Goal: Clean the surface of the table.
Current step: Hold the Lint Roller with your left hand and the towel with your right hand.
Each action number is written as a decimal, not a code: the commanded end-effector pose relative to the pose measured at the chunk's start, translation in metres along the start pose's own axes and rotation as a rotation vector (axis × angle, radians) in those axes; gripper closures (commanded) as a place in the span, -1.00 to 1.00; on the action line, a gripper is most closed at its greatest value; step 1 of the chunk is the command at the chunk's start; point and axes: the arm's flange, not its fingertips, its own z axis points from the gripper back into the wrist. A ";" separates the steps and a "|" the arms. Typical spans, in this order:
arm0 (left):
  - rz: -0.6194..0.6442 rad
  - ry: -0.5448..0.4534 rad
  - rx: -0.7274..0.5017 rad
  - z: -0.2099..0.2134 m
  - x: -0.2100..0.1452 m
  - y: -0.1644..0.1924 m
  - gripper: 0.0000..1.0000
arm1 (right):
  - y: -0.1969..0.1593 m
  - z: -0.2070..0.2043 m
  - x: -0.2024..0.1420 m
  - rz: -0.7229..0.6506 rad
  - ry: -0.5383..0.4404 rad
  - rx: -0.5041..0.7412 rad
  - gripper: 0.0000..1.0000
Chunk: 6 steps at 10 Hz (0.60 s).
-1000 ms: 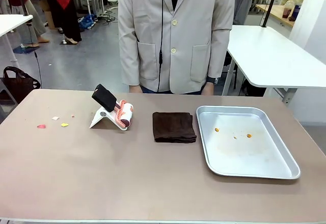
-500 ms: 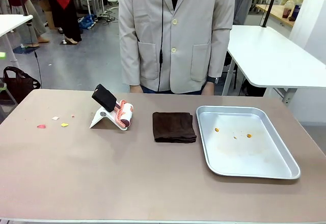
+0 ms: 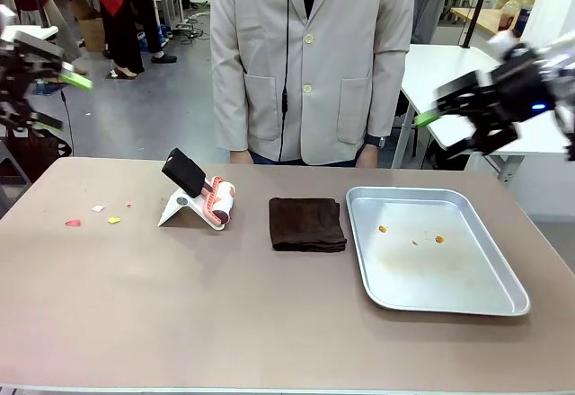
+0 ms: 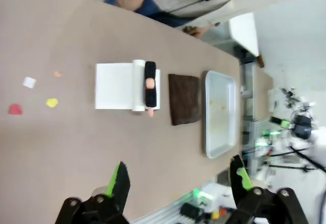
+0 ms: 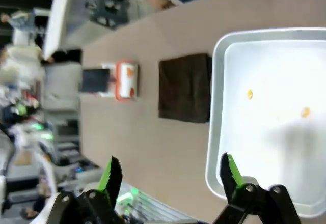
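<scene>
Now: taupe table point(image 3: 225, 323) fills the foreground, bearing coloured scraps point(image 3: 73, 223), lint roller point(image 3: 214, 201), brown cloth point(image 3: 307, 223), silver tray point(image 3: 449, 274). Left gripper point(image 4: 179, 179) and right gripper point(image 5: 170, 173) hover above, jaws wide, empty. Person point(image 3: 310, 63) at far edge; white table point(image 3: 476, 99) behind.

A shiny silver rectangular metal tray point(image 3: 449, 280) lies right of centre, small orange crumbs point(image 3: 439, 239) inside. Left of it is a folded dark brown cloth point(image 3: 307, 223), then perhaps a lint roller point(image 3: 219, 202), black-handled, on a white stand point(image 3: 173, 212).
</scene>
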 end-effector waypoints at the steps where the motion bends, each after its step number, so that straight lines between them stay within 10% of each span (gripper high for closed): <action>1: -0.043 0.084 0.145 -0.040 0.017 -0.022 -1.00 | 0.017 -0.043 0.027 0.059 0.075 -0.129 -1.00; 6: -0.190 0.098 0.325 -0.120 0.030 -0.029 -1.00 | 0.033 -0.185 0.027 0.166 0.196 -0.285 -1.00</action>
